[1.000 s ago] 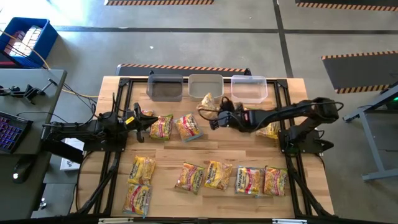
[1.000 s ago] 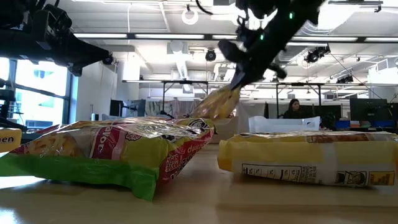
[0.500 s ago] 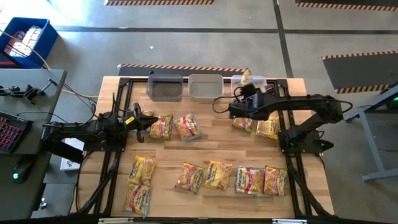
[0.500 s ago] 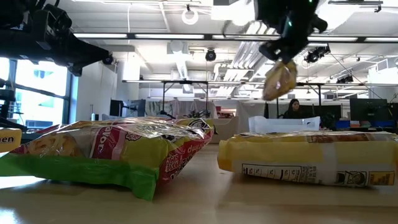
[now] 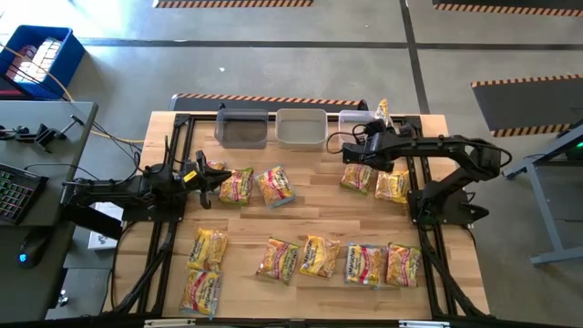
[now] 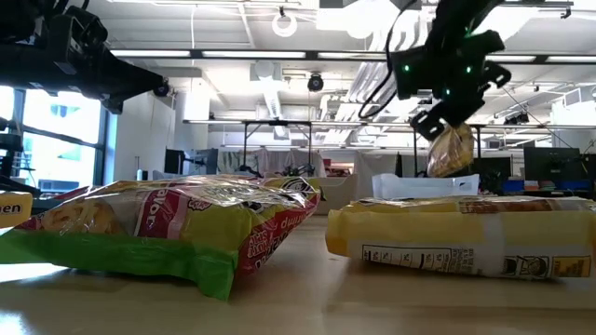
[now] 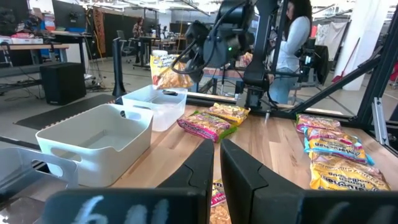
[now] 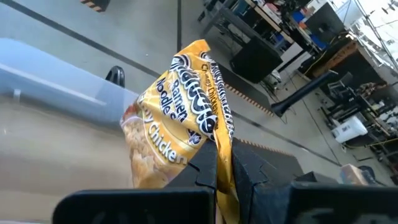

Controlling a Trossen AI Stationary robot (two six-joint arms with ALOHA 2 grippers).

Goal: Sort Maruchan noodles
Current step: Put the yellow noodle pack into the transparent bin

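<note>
The sorting looks barely begun: the right gripper [image 5: 380,120] is clamped on one yellow chicken noodle packet [image 8: 177,124], holding it in the air over the clear bin [image 5: 357,117] at the upper right of the high view, and judging by that it is about to be dropped in, though it has not been let go. That bin is largely covered by the arm, so what lies in it cannot be told; the middle bin [image 5: 301,127] and the dark bin [image 5: 242,128] beside it in the row along the top edge of the table [image 5: 319,205] appear to hold nothing. Nearly everything else is still to do: three packets [image 5: 257,185] lie left of centre, one partly hidden by the left gripper, two more [image 5: 381,182] right of centre below the raised arm, a row of four [image 5: 339,261] across the lower middle, and two [image 5: 204,271] at lower left. The left gripper [image 5: 202,176] waits at the left of the table, its fingers pressed together on nothing, close to the left-of-centre packets. The surface is a pale wooden top in a black metal frame. Around it is grey concrete floor with striped hazard tape, a desk with a keyboard at the far left and a blue crate [image 5: 36,57] at upper left. The low view shows a large open workshop with ceiling lights and a person seated in the background.
</note>
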